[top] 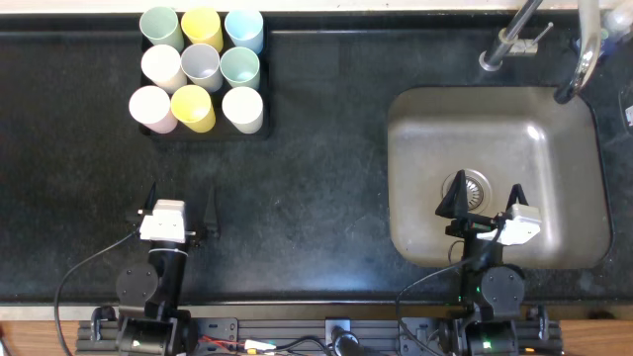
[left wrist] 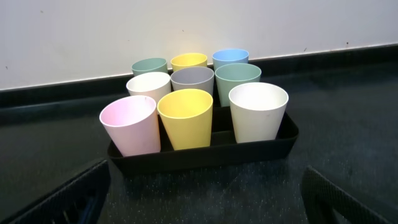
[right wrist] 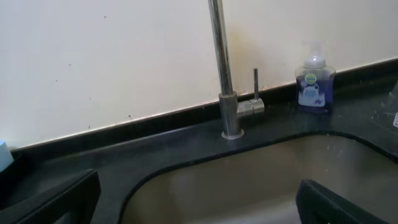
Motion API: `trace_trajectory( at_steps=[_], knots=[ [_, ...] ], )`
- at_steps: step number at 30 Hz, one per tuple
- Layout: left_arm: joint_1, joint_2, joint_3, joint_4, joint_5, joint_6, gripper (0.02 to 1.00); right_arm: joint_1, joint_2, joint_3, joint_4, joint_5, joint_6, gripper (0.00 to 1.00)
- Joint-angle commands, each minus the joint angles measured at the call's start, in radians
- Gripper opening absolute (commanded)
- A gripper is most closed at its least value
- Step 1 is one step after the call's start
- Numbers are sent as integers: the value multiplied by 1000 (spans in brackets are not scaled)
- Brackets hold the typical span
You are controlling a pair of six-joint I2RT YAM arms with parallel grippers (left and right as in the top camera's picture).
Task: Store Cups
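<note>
You see the cups (left wrist: 186, 118) as smooth, matt pastel plastic, with no gloss on the walls. Tray (left wrist: 205, 157) under them: black plastic, dull, faint sheen along the rim. Countertop (top: 326, 168): dark speckled stone look, polished, slightly reflective. Sink (top: 564, 129): brushed metal, satin. Tap (right wrist: 217, 62): polished metal, bright. Soap bottle (right wrist: 315, 87): clear glossy plastic. Wall (right wrist: 112, 62): matt paint with small marks.

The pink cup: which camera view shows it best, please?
The left wrist view: the pink cup stands in the row of the tray nearest the arms, side and open mouth both plain. The top view shows the pink cup from above, as a pale round mouth. The right wrist view faces the faucet instead.
</note>
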Motion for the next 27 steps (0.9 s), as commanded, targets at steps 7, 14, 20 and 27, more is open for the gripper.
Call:
trace_trajectory(
  at_steps=[7,14,20,27],
  knots=[
    [6,-8,-2,-2,10,-7,998,-6,-11,-13,-2,-124,19,998],
    [6,-8,-2,-2,10,-7,998,-6,-11,-13,-24,-240,-31,996],
    [6,-8,-2,-2,10,-7,998,-6,-11,-13,-24,-231,-146,998],
    [6,-8,-2,-2,10,-7,998,-6,-11,-13,-23,-232,-169,998]
  ],
)
